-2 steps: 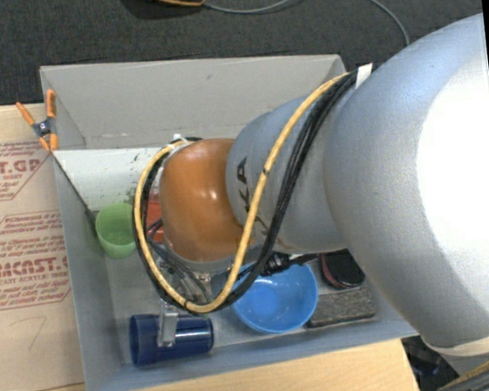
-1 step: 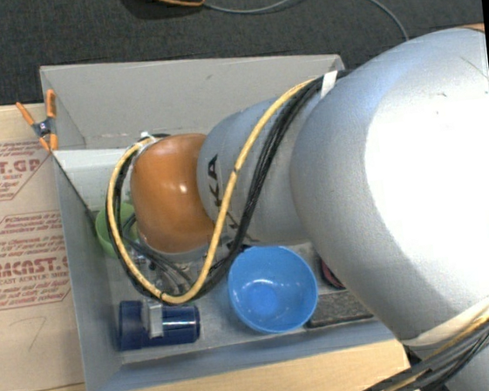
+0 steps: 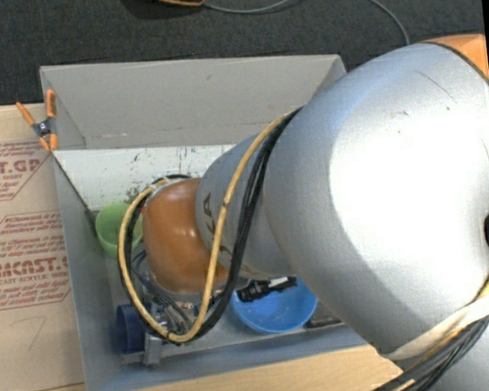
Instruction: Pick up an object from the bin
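Pincer [image 3: 160, 336] is down in the lower left corner of the grey bin [image 3: 190, 100] as I see it on my screen, tucked beneath the orange wrist cover [image 3: 175, 238] and the looping cables [image 3: 131, 273]. With that much hardware over it, I cannot tell whether it is spread or pressed together, or whether anything is pinched in it. Nearest to it is a dark blue piece [image 3: 126, 328], just beside it on the left against the bin's left wall; I can't make out its shape. A green cup [image 3: 108, 228] stands further up along the same wall. A light blue bowl [image 3: 280, 311] lies to the pincer's right, near the front wall, partly under the silver arm [image 3: 385, 200].
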`<state>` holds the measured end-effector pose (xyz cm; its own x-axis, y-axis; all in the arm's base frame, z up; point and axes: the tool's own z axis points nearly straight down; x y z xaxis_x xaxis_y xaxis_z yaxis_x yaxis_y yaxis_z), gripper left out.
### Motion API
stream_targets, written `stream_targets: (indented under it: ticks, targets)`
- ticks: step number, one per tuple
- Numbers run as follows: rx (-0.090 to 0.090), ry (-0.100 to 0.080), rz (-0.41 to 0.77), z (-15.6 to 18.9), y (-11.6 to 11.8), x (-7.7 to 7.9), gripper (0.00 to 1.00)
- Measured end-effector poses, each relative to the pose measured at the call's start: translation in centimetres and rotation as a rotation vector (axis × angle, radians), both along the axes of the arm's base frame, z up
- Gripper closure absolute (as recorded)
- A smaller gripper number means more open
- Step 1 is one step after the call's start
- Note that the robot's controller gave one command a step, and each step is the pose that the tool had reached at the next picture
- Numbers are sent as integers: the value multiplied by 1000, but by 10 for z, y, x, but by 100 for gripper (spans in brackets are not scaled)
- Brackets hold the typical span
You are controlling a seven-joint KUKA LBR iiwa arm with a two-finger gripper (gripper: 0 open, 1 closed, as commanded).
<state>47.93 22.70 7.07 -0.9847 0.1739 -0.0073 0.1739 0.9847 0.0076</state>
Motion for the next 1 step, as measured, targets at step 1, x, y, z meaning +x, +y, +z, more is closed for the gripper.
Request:
stream_targets:
  ticks: [1]
  targets:
    - [-4, -11, 676, -1, -5, 7, 100]
